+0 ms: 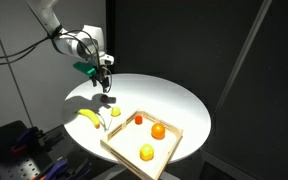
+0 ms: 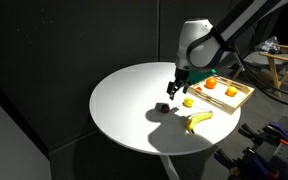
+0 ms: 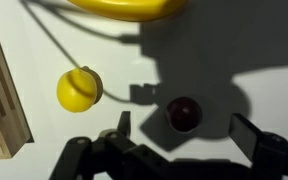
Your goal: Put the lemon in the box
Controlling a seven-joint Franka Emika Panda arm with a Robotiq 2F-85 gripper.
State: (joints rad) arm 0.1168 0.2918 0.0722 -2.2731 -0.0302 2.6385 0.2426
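The lemon is small, pale yellow and round. It lies on the white table between the banana and the box, and shows in both exterior views. The box is a shallow light-wood tray at the table's edge, also seen in an exterior view and as an edge in the wrist view. My gripper is open and empty. It hangs above the table, over a dark red round fruit, with the lemon off to one side of the jaws.
A banana lies near the lemon. In the box sit an orange fruit, a deeper yellow fruit and a small red thing. The dark fruit sits under the gripper.
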